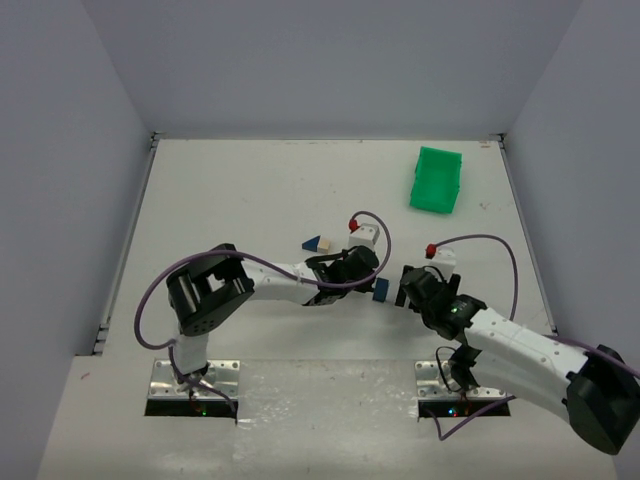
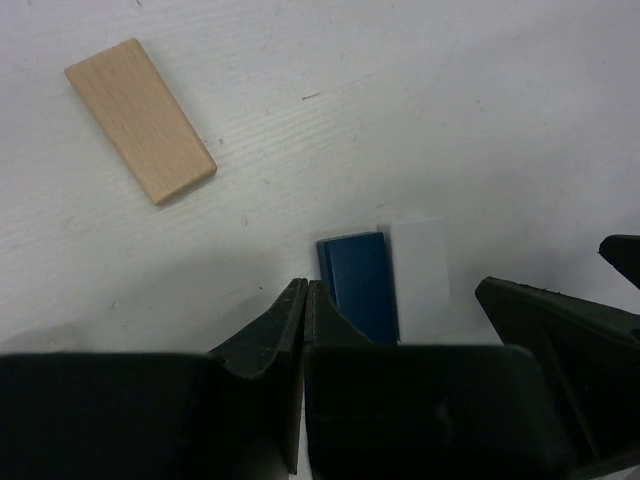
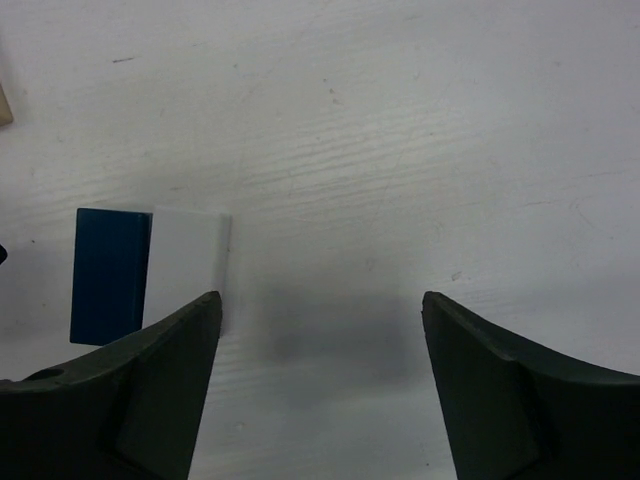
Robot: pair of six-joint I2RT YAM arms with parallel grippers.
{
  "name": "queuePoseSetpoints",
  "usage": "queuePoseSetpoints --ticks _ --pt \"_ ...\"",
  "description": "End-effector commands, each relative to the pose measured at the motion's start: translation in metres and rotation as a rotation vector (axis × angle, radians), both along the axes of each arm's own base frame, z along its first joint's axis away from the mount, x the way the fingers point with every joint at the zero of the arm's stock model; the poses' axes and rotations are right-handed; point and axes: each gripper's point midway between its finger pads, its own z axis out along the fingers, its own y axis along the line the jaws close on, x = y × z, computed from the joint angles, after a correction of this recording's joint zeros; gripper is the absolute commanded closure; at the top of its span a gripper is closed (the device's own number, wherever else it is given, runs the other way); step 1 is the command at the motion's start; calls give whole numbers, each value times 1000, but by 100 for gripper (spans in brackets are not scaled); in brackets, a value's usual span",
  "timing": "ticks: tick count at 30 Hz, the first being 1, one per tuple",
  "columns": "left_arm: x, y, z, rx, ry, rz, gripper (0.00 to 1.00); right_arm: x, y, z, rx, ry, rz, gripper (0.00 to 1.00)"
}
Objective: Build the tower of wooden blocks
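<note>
- Top view: a blue wedge and a tan block lie loose near the table's middle. The green bin point(image 1: 436, 180) sits toward the far right corner. A blue block point(image 1: 381, 290) lies between the left gripper point(image 1: 365, 270) and the right gripper point(image 1: 405, 283).
- Left wrist: jaws pinched to a thin slit, holding nothing. The blue block touches a white block point(image 2: 420, 275); a tan block point(image 2: 140, 120) lies flat, apart.
- Right wrist: jaws wide, empty.
</note>
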Motion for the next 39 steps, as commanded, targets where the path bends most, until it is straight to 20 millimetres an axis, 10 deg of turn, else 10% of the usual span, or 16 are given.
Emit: queuePoseSetpoints --ticks 1,11,39 --pt "8 -9 7 -60 -14 -17 100 13 2 7 -7 -26 -28 27" --pt "12 -7 -9 -54 22 -19 100 20 9 -3 -10 30 -15 69" --pt "8 -14 -27 -59 74 -56 100 39 32 -19 165 58 107 69"
